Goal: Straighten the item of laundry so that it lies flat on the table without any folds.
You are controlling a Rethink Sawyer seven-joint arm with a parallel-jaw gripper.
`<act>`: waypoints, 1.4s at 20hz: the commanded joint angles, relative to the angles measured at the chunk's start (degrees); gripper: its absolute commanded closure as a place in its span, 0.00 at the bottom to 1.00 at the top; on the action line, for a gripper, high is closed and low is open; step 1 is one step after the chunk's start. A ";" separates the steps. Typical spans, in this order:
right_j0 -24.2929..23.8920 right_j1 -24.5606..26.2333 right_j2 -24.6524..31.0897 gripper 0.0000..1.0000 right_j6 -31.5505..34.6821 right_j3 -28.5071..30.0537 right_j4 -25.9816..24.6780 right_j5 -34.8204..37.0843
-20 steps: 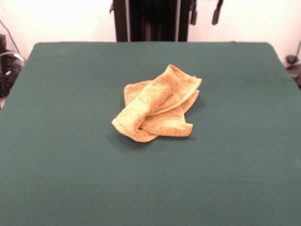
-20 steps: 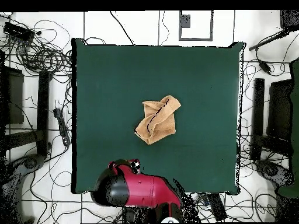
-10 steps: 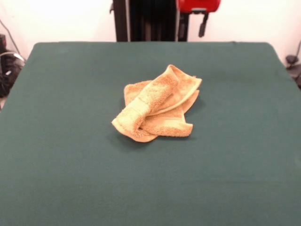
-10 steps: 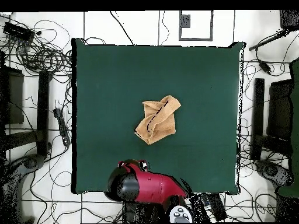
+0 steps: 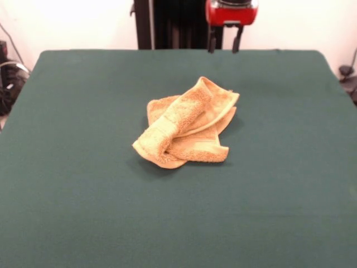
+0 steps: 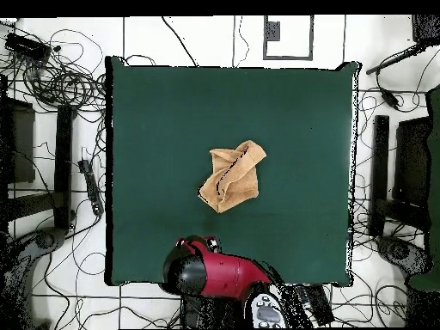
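White walls and cable-strewn floor are seen around a large table (image 5: 67, 212) covered in plain dark green cloth, matte, with rounded corners. Near the table's middle the towel (image 5: 187, 124) is found, small, golden-orange, thick looped terry. It is crumpled: one long fold is rolled diagonally over the rest, a flat woven band is visible along the lower flap, and edges are doubled under. It is judged that no part lies flat yet, so the task is at its start. The heap is soft and limp; it is expected to drape and drag rather than slide as one piece, so a corner or exposed edge is likely the best grip.

Well apart from the towel, at the table's far edge in the front view, the gripper (image 5: 223, 42) is held above the surface beneath a red housing. Two dark fingers (image 5: 212, 40) are seen hanging parallel with a clear gap between them; nothing is gripped. In the overhead view the red and black arm (image 6: 210, 273) is seen over the table's near edge.
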 commanded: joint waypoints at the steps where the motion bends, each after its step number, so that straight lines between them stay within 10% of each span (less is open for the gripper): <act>1: -0.17 2.95 8.13 0.00 10.93 1.25 -0.33 -4.79; 28: 1.02 5.38 8.31 0.00 11.80 3.15 -0.34 -8.62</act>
